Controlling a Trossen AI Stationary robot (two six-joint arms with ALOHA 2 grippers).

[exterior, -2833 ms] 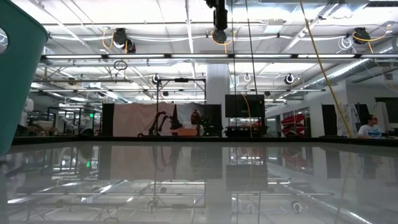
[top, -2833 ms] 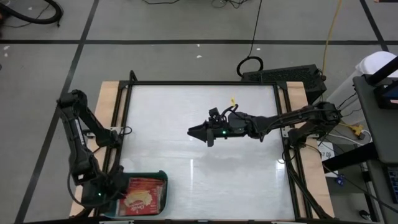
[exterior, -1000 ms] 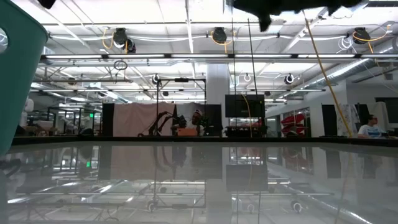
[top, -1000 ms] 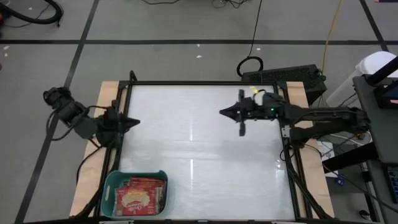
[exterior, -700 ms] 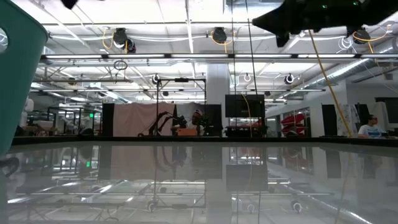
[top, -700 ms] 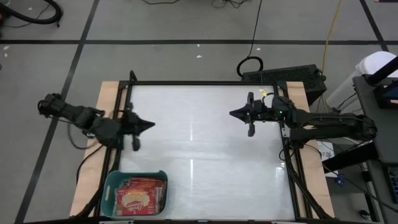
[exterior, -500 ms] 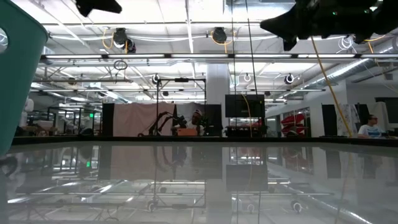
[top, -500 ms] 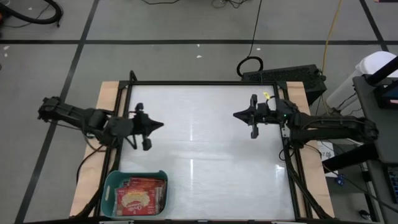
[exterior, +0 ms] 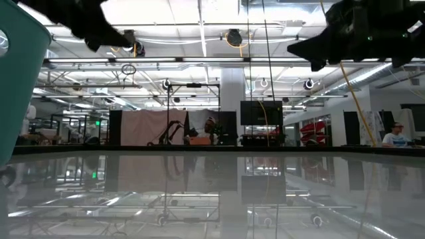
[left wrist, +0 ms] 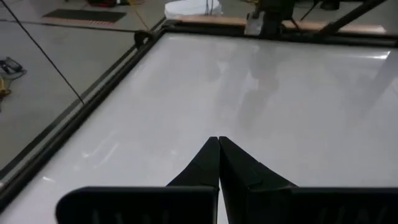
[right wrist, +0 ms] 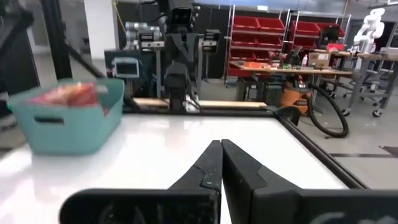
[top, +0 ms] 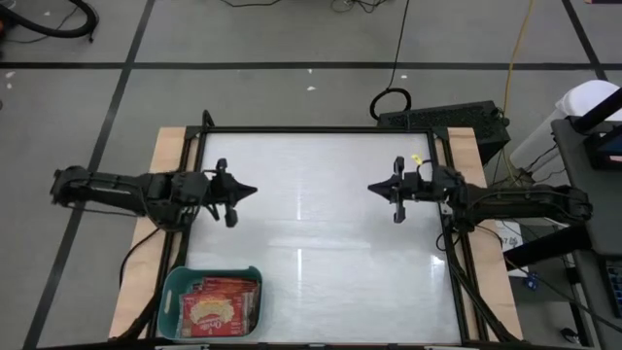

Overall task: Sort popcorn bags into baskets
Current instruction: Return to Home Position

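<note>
The left gripper (top: 251, 192) hangs above the left part of the white table (top: 311, 228) with its two fingers pressed together into one point and nothing between them; the left wrist view shows the same shut tip (left wrist: 217, 140) over bare tabletop. The right gripper (top: 373, 189) hangs over the right part of the table, facing the left one tip to tip and well apart from it. Its fingers are likewise pressed together and empty (right wrist: 221, 143).

In the low view both grippers are dark shapes cut off by the upper edge, the left (exterior: 99, 30) and the right (exterior: 345, 30), but their pointed fingertips can be made out there.

The teal basket (top: 167, 303) stands at the table's near corner on the left arm's side, well apart from the left gripper and farther again from the right one. The popcorn bags (top: 222, 306) lie stacked inside it. Only the top packet's red front with its yellow-cream picture shows whole; the ones beneath show as red edges, and their number cannot be told. The printing on the packet is too small to read.

Ahead of the right gripper, the basket (right wrist: 68, 121) shows one handle slot, with red bags (right wrist: 65, 93) rising above its rim. The low view catches only a slice of teal wall (exterior: 16, 79), its contents hidden.
</note>
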